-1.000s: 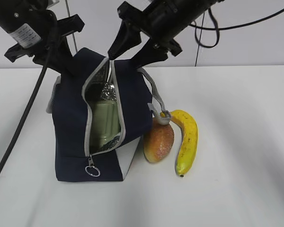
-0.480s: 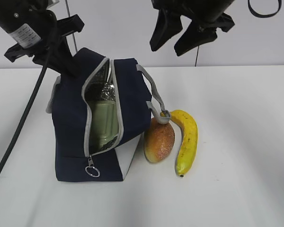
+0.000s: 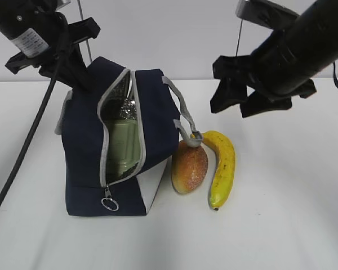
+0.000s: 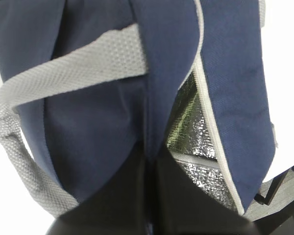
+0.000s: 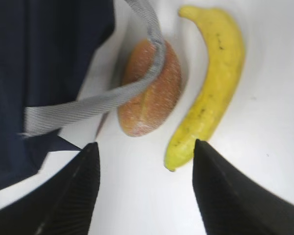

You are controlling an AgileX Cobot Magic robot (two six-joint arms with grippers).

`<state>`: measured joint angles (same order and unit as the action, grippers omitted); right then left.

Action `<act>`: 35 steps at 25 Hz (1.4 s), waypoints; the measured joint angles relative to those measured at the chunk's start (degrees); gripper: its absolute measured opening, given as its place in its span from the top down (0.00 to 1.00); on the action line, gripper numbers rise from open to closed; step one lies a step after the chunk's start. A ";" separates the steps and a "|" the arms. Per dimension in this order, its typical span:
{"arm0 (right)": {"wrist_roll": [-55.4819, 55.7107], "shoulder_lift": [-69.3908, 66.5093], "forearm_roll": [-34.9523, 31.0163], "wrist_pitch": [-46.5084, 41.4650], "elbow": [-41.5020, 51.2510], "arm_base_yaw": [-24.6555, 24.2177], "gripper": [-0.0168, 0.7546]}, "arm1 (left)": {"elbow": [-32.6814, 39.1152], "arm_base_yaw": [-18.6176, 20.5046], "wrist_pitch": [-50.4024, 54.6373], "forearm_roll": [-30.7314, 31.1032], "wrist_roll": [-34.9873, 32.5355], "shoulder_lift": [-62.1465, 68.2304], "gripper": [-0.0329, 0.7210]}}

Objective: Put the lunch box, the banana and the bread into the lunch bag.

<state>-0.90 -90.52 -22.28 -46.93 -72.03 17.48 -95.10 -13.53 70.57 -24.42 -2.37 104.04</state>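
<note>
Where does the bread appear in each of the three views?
Exterior view: the bread lies on the table right of the lunch bag, left of the banana.
Left wrist view: not in it.
Right wrist view: the bread at upper centre, under the grey strap.
Shared landmark: the lunch bag.

Green-lidded lunch box (image 3: 123, 146) inside unzipped navy lunch bag (image 3: 84, 140); bread (image 3: 189, 167), banana (image 3: 222, 166) beside.

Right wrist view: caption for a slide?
Open right gripper above bread and banana, lunch bag strap draped over bread.
</note>
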 joint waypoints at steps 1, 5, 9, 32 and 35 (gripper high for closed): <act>1.34 0.63 0.87 1.11 2.05 0.00 0.38 | 0.00 0.00 0.00 0.00 0.00 0.00 0.96; 7.64 1.00 7.12 2.23 7.03 0.00 0.38 | 0.00 0.00 0.00 0.00 0.00 0.00 0.96; 8.80 0.18 11.71 2.32 8.10 0.00 0.37 | 0.00 0.00 0.02 0.00 0.00 0.00 0.96; 13.03 -17.46 7.86 9.82 4.62 0.00 0.14 | 0.00 0.00 0.07 0.00 0.00 0.00 0.96; 13.38 -19.49 7.86 10.08 2.49 -0.10 0.18 | 0.00 0.00 0.07 0.00 0.00 0.00 0.96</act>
<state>12.48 -110.01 -14.41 -36.84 -69.54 17.38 -95.10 -13.53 70.64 -24.42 -2.37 104.04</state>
